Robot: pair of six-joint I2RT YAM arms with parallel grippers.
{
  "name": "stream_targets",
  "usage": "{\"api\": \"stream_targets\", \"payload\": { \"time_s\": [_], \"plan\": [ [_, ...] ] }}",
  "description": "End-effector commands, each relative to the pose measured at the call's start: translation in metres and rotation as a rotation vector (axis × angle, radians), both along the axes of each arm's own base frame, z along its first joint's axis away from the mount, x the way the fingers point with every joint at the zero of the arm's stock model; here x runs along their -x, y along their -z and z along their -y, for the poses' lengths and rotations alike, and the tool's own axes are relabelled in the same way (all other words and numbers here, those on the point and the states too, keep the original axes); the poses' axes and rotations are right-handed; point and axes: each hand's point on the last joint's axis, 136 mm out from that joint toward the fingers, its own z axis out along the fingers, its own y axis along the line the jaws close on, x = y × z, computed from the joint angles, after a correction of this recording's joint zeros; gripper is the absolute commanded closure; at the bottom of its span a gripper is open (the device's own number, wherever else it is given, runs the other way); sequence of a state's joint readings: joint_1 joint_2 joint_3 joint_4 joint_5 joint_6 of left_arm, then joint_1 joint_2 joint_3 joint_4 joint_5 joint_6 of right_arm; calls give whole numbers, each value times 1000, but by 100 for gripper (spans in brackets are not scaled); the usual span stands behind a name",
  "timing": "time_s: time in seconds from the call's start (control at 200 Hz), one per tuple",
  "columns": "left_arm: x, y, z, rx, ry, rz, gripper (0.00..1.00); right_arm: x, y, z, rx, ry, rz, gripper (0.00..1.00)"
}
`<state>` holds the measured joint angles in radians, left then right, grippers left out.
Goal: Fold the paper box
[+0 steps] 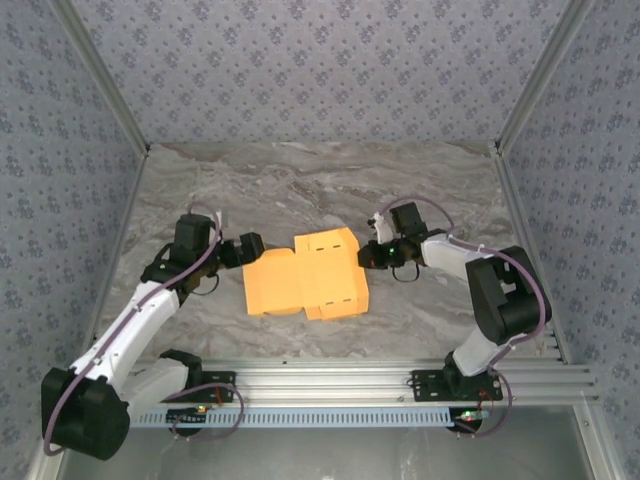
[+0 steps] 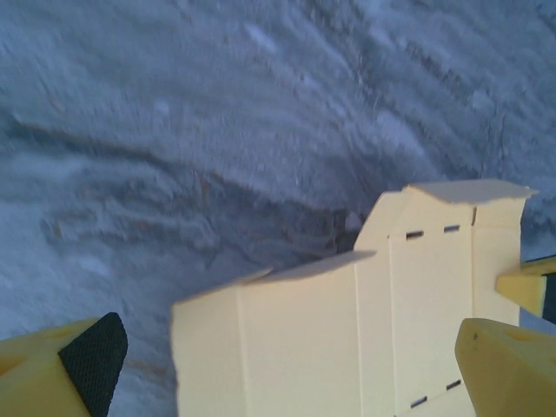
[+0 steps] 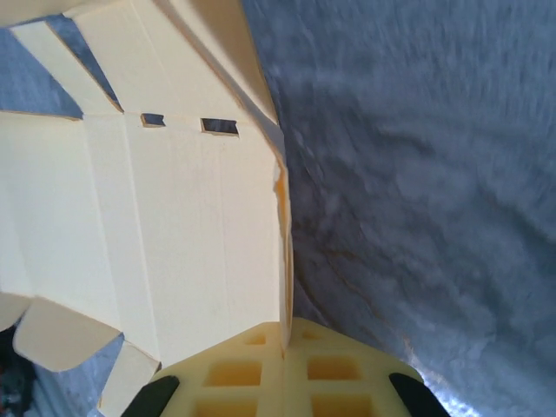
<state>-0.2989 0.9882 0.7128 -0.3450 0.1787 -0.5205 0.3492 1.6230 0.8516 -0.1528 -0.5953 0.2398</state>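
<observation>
Fingers (image 3: pixel 330 347) of the right gripper (image 1: pixel 374 256) pinch the paper box (image 1: pixel 310 275) by its right edge at frame centre, seemingly anchoring it, while the left gripper (image 1: pixel 250 248) stands spread wide at its left flap.

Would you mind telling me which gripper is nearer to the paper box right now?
The right. The right gripper is shut on the right edge of the paper box, touching it. The left gripper sits at the box's left edge with jaws open, apparently not gripping it.
</observation>
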Motion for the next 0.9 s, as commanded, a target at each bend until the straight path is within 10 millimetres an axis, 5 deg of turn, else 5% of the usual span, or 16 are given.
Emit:
{"api": "stream_targets", "payload": {
  "time_s": [0.0,0.205,0.385,0.52,0.7,0.894],
  "plan": [
    [-2,-2,-17,-96,-38,5,1,-18,-32,4,74,-85,206,99],
    [13,9,-14,-108,17,-37,1,-21,-75,3,108,-257,457,99],
    [9,-28,-1,18,44,183,1,-30,-96,19,259,-327,541,97],
    [5,-47,27,139,168,380,1,-28,-107,16,377,-491,581,99],
    [8,-51,59,5,342,529,1,-20,-95,15,603,-678,557,100],
    [-5,-28,95,-71,483,475,1,-18,-82,13,779,-822,508,100]
  ]
}}
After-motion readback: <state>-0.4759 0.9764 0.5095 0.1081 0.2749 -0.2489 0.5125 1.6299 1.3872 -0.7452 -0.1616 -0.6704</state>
